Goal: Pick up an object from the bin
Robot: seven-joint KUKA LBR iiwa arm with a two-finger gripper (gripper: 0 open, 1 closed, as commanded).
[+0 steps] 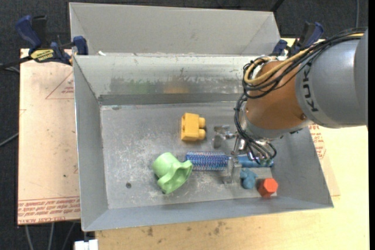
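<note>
Grey metal bin point(88, 143): floor mostly bare; the few loose things lie across the middle and right of the floor, toward the near wall
Arm point(328, 85): reaches in from the right; orange wrist cover and cables hang over the right part of the floor
Green moulded piece point(171, 171): curved, lumpy; lies at the left tip of the brush, touching it or just beside it; cannot tell which
Blue bristled brush point(206, 160): taken as the thing to pick; lies flat on the floor, centre-right, near the front wall; its middle runs in under the gripper
Yellow block point(193, 127): behind the brush, apart from it
Gripper point(227, 156): low over the brush's middle; fingers point(221, 139) look spread, one behind the brush and one in front; nothing gripped as far as I can judge
Red cube point(268, 186) and small blue lump point(248, 178): just beside each other, near the front finger
Step in hand (judged): closing on the brush; not yet lifted
To do it well: pinch across the narrow width, not along the length; seat low enough to catch the body rather than the bristles; keep the front finger off the small blue lump; the hold sits near the middle; lift straight up, clear of the green moulded piece
Long axis: runs left to right across the floor, roughly parallel to the front wall; left tip toward the green moulded piece, right tip out past the fingers; bristles appear to face up
</note>
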